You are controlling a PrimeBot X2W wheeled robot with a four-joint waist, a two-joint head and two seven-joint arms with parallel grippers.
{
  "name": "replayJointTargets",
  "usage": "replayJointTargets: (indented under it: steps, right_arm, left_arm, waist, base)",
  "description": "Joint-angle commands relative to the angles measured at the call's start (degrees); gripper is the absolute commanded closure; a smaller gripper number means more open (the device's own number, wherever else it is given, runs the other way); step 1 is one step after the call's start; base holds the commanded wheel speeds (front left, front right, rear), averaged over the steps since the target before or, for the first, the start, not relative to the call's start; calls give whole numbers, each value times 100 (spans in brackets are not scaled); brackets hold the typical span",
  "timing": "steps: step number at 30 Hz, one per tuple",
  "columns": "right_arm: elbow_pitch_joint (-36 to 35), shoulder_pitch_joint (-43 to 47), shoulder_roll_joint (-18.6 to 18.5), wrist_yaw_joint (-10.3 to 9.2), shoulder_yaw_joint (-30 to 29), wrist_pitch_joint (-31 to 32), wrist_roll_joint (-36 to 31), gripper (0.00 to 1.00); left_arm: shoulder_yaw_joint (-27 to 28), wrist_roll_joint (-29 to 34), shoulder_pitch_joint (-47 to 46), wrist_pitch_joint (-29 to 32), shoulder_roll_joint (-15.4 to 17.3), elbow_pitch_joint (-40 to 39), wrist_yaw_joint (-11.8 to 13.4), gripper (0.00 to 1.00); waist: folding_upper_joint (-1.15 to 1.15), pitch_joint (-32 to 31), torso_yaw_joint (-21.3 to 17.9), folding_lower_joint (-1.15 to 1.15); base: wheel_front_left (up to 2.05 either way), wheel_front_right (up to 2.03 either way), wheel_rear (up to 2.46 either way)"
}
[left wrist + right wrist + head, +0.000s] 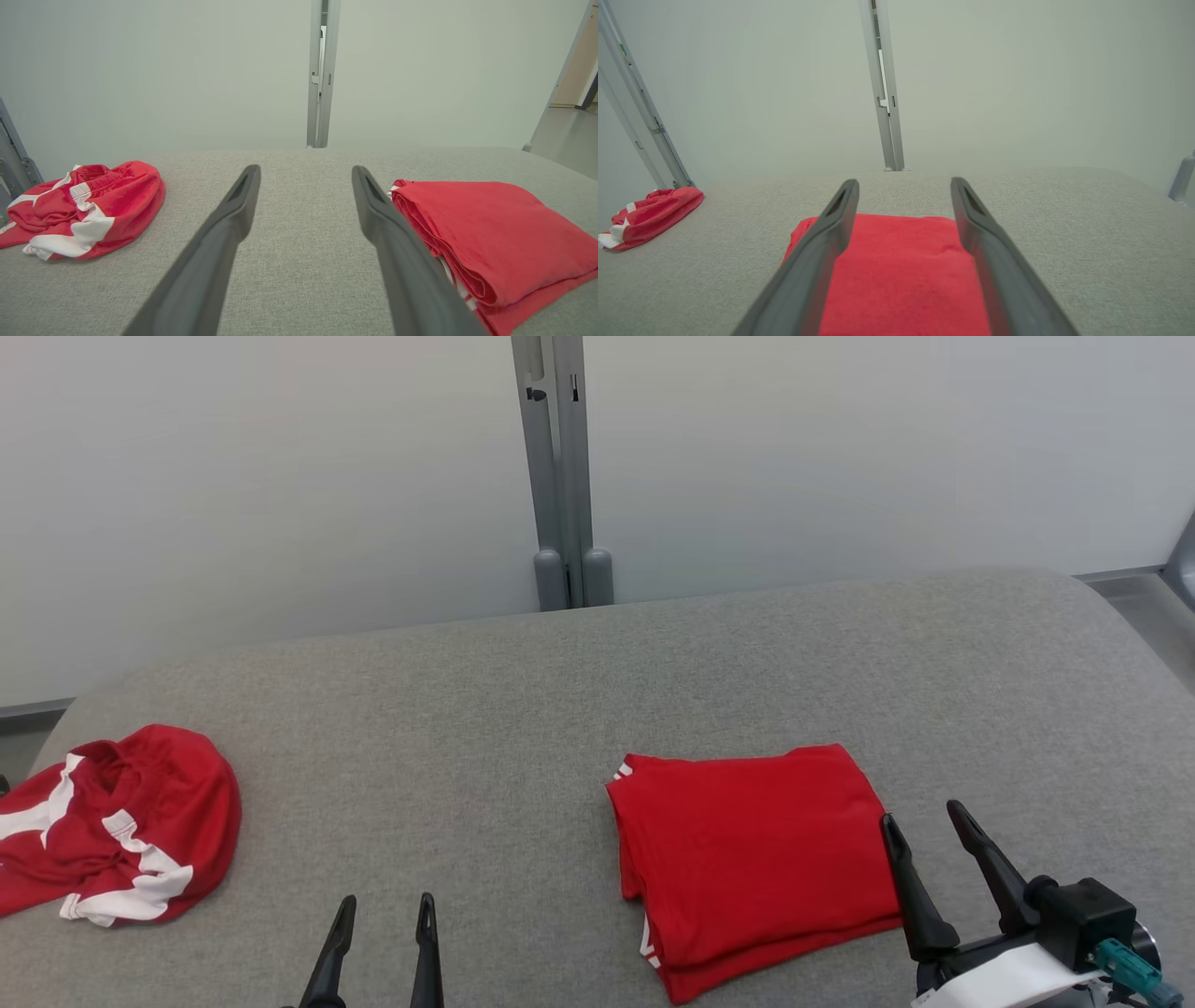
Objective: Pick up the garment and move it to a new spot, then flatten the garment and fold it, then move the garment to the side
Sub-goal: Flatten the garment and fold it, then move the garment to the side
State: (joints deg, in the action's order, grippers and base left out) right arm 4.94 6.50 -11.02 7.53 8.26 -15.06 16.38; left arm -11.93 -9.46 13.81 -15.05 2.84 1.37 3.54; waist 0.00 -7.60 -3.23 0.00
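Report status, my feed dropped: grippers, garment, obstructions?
Left gripper open, empty. Right gripper open, at right edge of folded red garment. Crumpled red-and-white garment lies apart, far left.

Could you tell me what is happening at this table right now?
A two-armed robot is handling garments at a grey table. A red garment lies folded on the robot's right, with the open right gripper beside its edge. The left gripper hangs open and empty. A crumpled red-and-white garment sits far left.
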Motion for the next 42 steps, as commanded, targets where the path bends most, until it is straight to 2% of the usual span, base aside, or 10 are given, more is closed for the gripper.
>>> replayJointTargets:
  steps: [1, 42]
  right_arm:
    - [13, 50, -29, -9, 40, -15, 7, 0]
    - [76, -108, -71, -9, 193, -16, 53, 0]
  left_arm:
    - [11, -20, 94, -18, 11, 14, 34, 0]
    - [-15, -104, -49, -18, 11, 58, 65, 0]
  waist:
    - [0, -6, 24, 0]
    - [0, 92, 61, 0]
  base:
    - [0, 0, 0]
    - [0, 0, 0]
